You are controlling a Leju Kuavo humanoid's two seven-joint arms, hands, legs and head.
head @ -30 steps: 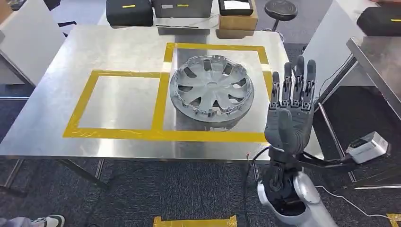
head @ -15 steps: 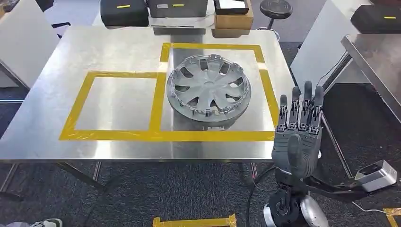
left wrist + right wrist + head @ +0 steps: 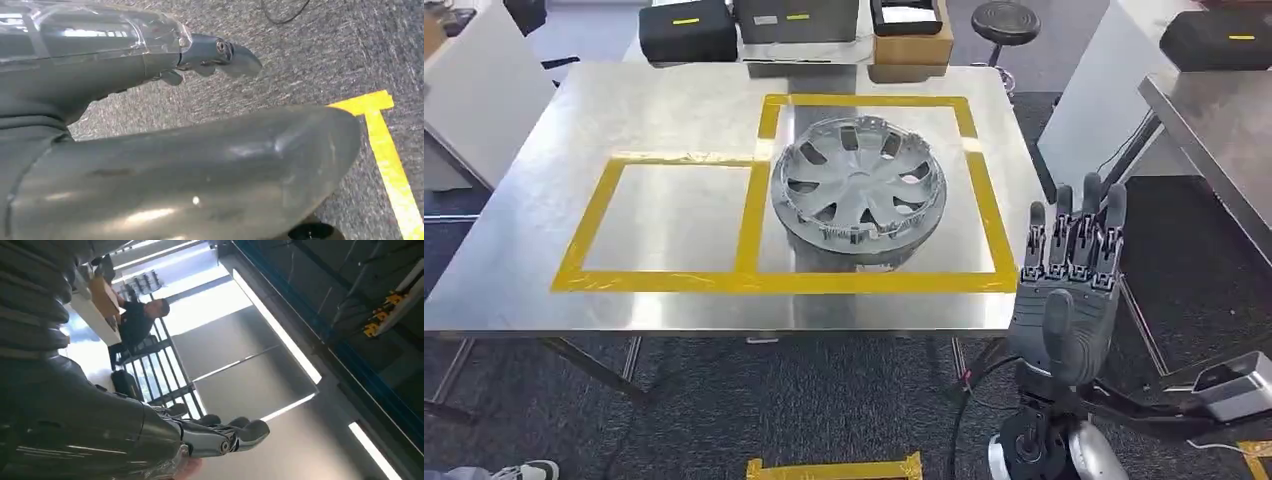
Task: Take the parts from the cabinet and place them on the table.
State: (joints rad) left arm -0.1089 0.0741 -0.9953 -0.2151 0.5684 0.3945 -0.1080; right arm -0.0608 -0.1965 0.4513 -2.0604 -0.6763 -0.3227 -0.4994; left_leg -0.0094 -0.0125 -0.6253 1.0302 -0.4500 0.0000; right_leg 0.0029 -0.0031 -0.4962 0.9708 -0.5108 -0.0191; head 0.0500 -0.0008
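A silver hubcap (image 3: 859, 193) lies flat on the steel table (image 3: 674, 110), inside the right one of two yellow tape squares (image 3: 754, 215). My right hand (image 3: 1069, 290) is raised off the table's front right corner, palm toward me and fingers straight up and apart, holding nothing. In the right wrist view its fingers (image 3: 227, 436) stretch out against a ceiling. In the left wrist view my left hand (image 3: 215, 52) hangs over grey carpet with its fingers extended and nothing in them.
Black cases (image 3: 686, 28) and a cardboard box (image 3: 911, 40) stand at the table's far edge, a stool (image 3: 1006, 18) behind. A second steel table (image 3: 1214, 130) is at the right. A grey device (image 3: 1234, 385) is mounted on my right arm, and cables lie on the floor. A person (image 3: 142, 320) sits far off.
My right hand has dropped and drawn back from beside the hubcap to off the table's front right corner, still open. The camera has shifted slightly; the hubcap stays put.
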